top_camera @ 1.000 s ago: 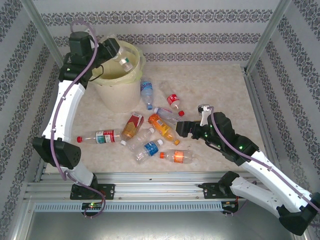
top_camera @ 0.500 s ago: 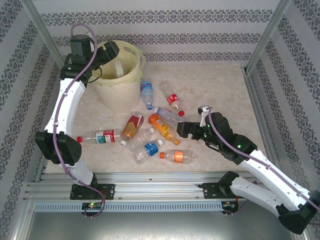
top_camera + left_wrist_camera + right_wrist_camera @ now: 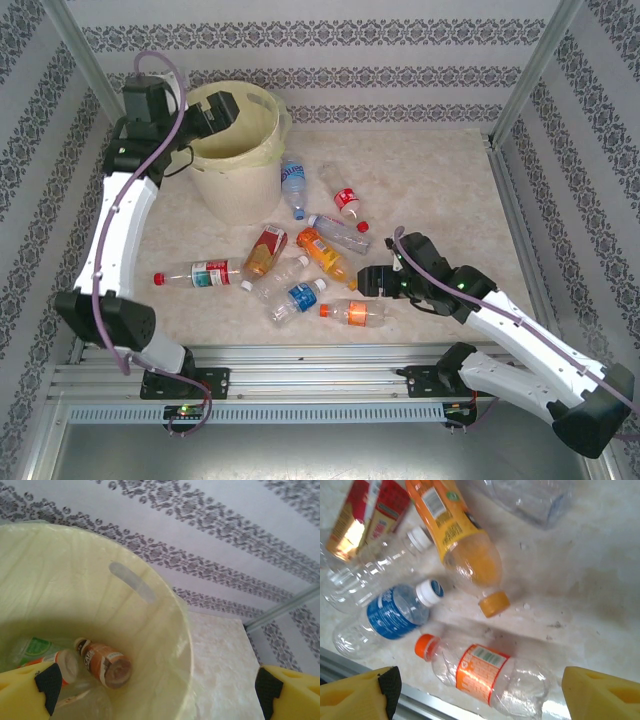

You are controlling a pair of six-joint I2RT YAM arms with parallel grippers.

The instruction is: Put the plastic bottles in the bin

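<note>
**Ana:** Looking from above first, where is the left gripper (image 3: 222, 110)?

**Ben:** Over the mouth of the bin (image 3: 235, 190), which stands at the far left of the table (image 3: 450, 180). Its fingers are spread, with nothing between them.

**Ana:** And the right gripper (image 3: 368, 281)?

**Ben:** Low over the table, just beside the orange-label bottle (image 3: 355, 312) at the near edge of a heap of bottles (most lie in front of the bin).

**Ana:** What about the left wrist camera?

**Ben:** One yellow finger (image 3: 30, 695) sits in each lower corner, so the left gripper (image 3: 156, 687) is wide open and empty. Below it, on the floor of the bin (image 3: 75, 595), lie a brown-label bottle (image 3: 102, 662) and a green-label bottle (image 3: 35, 650).

**Ana:** And the right wrist camera?

**Ben:** The right gripper (image 3: 480, 690) is open too. The orange-label bottle (image 3: 485, 672) lies on its side between the fingers, and neither finger touches it. A blue-label bottle (image 3: 390, 615) lies to its left, and an orange juice bottle (image 3: 465, 545) lies beyond it.
</note>
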